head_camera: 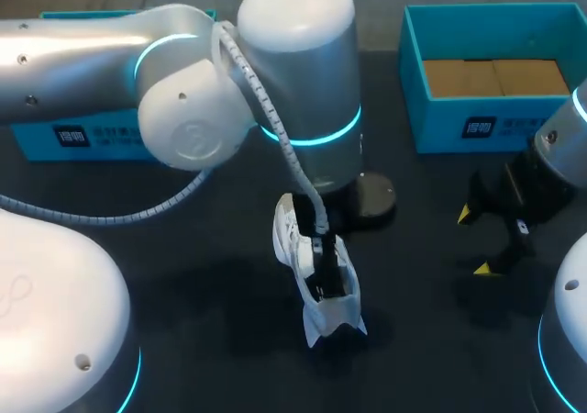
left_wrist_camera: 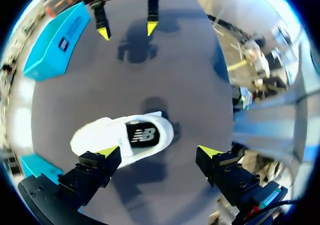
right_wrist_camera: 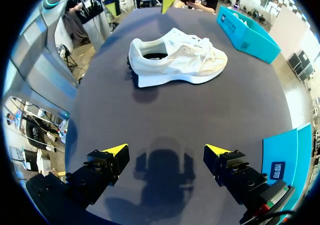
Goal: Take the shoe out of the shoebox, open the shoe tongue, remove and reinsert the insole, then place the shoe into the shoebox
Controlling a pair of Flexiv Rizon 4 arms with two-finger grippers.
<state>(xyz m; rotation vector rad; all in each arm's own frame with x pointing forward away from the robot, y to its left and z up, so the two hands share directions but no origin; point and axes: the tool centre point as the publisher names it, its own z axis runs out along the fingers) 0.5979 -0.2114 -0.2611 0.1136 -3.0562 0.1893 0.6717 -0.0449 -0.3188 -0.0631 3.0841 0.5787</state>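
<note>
— Left fingers (left_wrist_camera: 97, 167)?
— Spread wide, empty, hanging just over the shoe (head_camera: 316, 280).
— Right fingers (right_wrist_camera: 107, 165)?
— Also apart, holding nothing, well off to the shoe's side.
— And the layout?
— Dark counter (head_camera: 183, 257), blue shoebox (head_camera: 459, 124) at its far right corner, white shoe upright mid-counter, outside the box.

shoe (head_camera: 316, 280) mid-table; shoebox (head_camera: 431, 119) behind-right; second box (head_camera: 110, 139) behind-left; right gripper (head_camera: 473, 240) beside shoe

The left arm (head_camera: 110, 55) is bent in over the middle with the left claw (left_wrist_camera: 159, 152) pointing down, fingers wide apart — the right arm (head_camera: 559, 151) sits at its own side, the right claw (head_camera: 473, 241) gaping too, holding nothing.
</note>
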